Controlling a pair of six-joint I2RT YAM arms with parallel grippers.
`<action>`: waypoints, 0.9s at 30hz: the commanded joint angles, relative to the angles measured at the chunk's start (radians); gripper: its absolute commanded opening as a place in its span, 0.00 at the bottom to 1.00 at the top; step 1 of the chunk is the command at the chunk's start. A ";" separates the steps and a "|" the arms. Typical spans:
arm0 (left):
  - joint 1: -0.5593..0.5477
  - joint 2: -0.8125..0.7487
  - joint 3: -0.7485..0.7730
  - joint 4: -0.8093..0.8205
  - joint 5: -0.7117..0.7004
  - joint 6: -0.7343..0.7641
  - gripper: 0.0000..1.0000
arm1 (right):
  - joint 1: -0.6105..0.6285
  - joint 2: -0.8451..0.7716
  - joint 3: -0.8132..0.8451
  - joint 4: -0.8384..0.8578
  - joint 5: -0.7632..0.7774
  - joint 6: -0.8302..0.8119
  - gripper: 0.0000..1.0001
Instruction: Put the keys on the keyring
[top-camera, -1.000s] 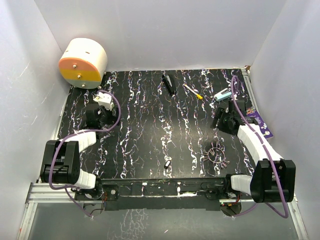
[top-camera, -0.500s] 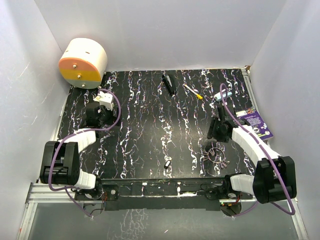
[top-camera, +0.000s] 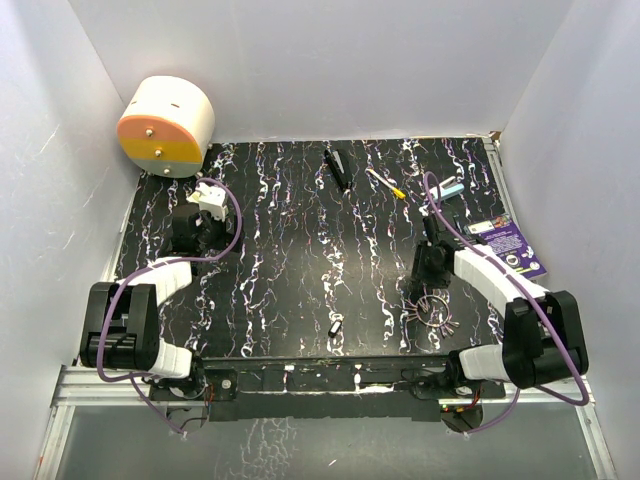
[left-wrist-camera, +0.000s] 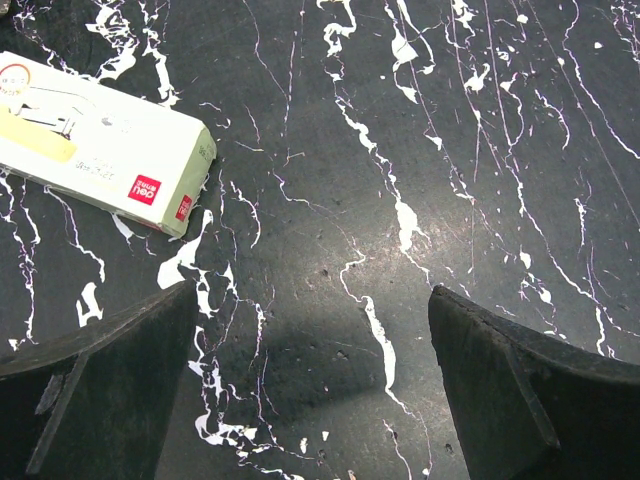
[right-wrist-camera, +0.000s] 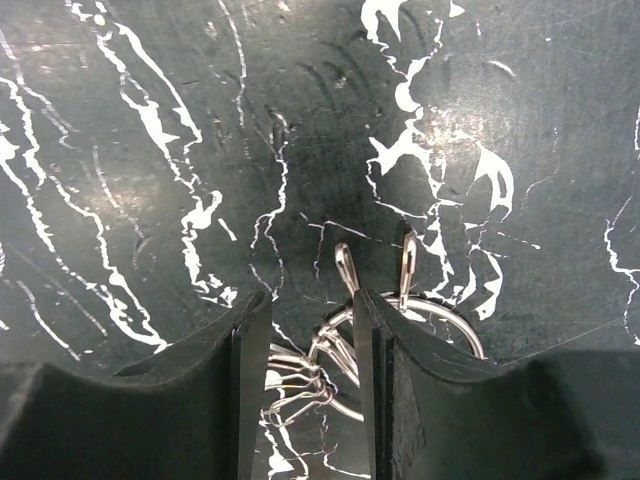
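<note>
The keyring (top-camera: 436, 310) is a thin silvery wire ring lying on the black marbled table at the near right. Several thin silvery pieces fan out around it. In the right wrist view the keyring (right-wrist-camera: 452, 318) lies partly under my right finger, with two clip-like pieces (right-wrist-camera: 345, 266) pointing away. I cannot pick out any flat keys. My right gripper (top-camera: 430, 268) (right-wrist-camera: 305, 320) hovers just behind the ring, jaws a narrow gap apart, holding nothing. My left gripper (top-camera: 190, 232) (left-wrist-camera: 310, 300) is wide open and empty at the far left.
A white box (top-camera: 208, 195) (left-wrist-camera: 100, 150) lies by the left gripper. A cream and orange drum (top-camera: 165, 125) stands at the back left. A black stapler (top-camera: 338, 168), a yellow-handled tool (top-camera: 386, 183), a blue item (top-camera: 447, 188), a purple card (top-camera: 510, 245) and a small black piece (top-camera: 335, 327) lie about.
My right gripper has moved from the back right toward the near side and a little left, ending over the keyring. The left arm has not moved.
</note>
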 joint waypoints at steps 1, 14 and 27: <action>-0.001 -0.015 0.010 -0.009 0.004 0.009 0.97 | 0.004 0.020 0.032 0.036 0.061 0.007 0.44; 0.000 -0.020 -0.002 0.011 -0.044 0.014 0.96 | 0.005 0.108 0.055 0.050 0.064 -0.008 0.44; 0.000 -0.083 -0.011 -0.025 -0.119 0.004 0.96 | 0.043 0.156 0.088 0.059 0.067 -0.013 0.08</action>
